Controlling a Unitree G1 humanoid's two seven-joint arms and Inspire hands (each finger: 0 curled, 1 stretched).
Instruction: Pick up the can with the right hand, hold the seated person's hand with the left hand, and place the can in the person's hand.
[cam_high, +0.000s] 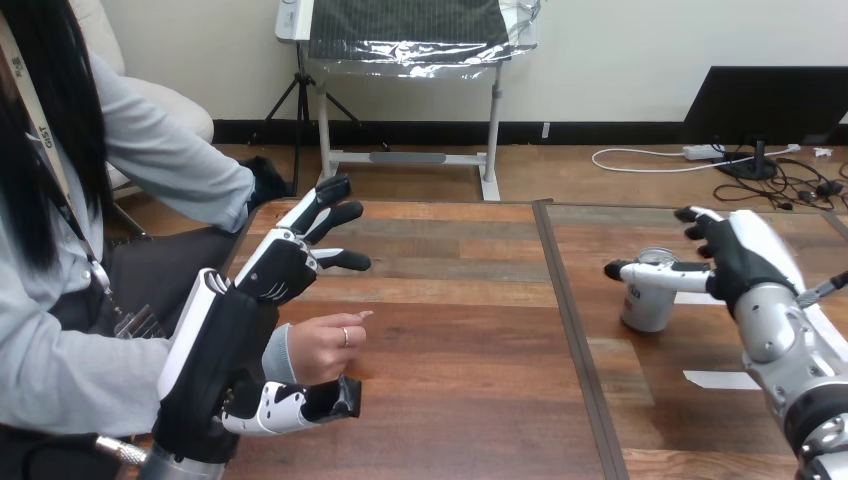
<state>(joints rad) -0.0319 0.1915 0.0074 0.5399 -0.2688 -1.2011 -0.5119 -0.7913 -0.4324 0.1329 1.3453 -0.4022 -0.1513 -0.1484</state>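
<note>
Now: both robot hands spread, can standing on the table

The robot's right hand (742, 266) is unclenched beside the short silver metal can (645, 306). One black-and-white digit reaches leftward across the can's upper front, level with its rim; I cannot tell whether it touches the metal. The other fingers (702, 216) arch above and behind, off to the can's right, and are not closed on it. The can stands upright on the brown plank wooden table (460, 340), right of the seam that runs down the tabletop, with a white strip of tape (722, 380) lying flat on the wood near it, toward the view's bottom.

Well apart, on the table's left part, the robot's left hand (275, 270) is also released. Its fingers stretch out straight, up and to the right, above the person's hand (320, 348), while its thumb (288, 405) lies lower, under that hand's wrist. The person's hand sits in the gap between thumb and fingers, loosely curled and holding nothing, one finger pointing right. Nothing of the robot's is curled round it.
</note>
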